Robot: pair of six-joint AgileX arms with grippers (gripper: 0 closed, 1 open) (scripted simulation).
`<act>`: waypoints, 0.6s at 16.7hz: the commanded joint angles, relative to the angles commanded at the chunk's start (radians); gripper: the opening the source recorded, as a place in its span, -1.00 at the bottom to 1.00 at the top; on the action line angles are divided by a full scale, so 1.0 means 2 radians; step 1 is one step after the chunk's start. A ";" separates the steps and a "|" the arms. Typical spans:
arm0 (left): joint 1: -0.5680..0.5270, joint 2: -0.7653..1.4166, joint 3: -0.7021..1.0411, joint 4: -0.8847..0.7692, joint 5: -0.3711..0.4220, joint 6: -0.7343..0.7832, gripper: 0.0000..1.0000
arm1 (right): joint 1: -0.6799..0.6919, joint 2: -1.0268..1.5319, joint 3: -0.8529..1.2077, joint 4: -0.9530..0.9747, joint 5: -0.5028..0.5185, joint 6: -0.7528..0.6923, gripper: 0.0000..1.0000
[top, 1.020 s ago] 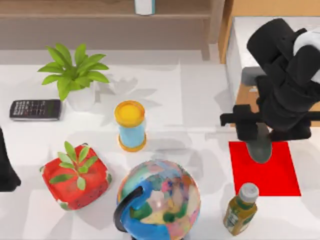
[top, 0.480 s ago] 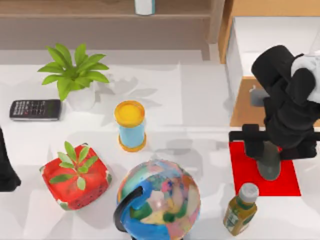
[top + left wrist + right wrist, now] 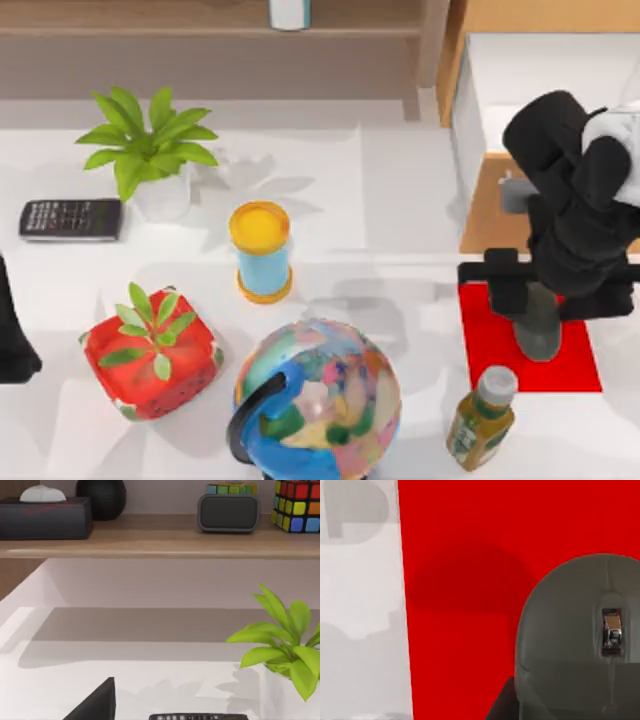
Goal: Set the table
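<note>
The white table (image 3: 400, 200) spreads across the top view. A red mat (image 3: 490, 350) lies at its right front. My right gripper (image 3: 540, 318) hangs over the mat, shut on a grey computer mouse (image 3: 541, 338). In the right wrist view the mouse (image 3: 575, 630) shows its scroll wheel and casts a shadow on the mat (image 3: 455, 540), so it sits a little above it. A dark fingertip (image 3: 501, 705) presses the mouse's side. My left arm (image 3: 12, 335) is parked at the table's left edge.
A juice bottle (image 3: 482, 418) stands just in front of the mat. A globe (image 3: 320, 395), a red planter (image 3: 150, 352), a yellow-topped canister (image 3: 261, 250), a potted plant (image 3: 150, 150) and a calculator (image 3: 70, 219) fill the left and middle. A wooden cabinet with an open drawer (image 3: 500, 215) is behind the mat.
Over the past second my right gripper carried the mouse rightward and toward the table's front, farther over the red mat. It has barely moved in the last half second.
</note>
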 joint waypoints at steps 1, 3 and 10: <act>0.000 0.000 0.000 0.000 0.000 0.000 1.00 | 0.001 0.000 0.000 -0.001 0.000 0.000 -1.00; 0.000 0.000 0.000 0.000 0.000 0.000 1.00 | 0.003 -0.001 0.000 -0.002 0.000 0.000 -1.00; 0.000 0.000 0.000 0.000 0.000 0.000 1.00 | 0.009 -0.006 0.003 -0.003 -0.001 0.000 -1.00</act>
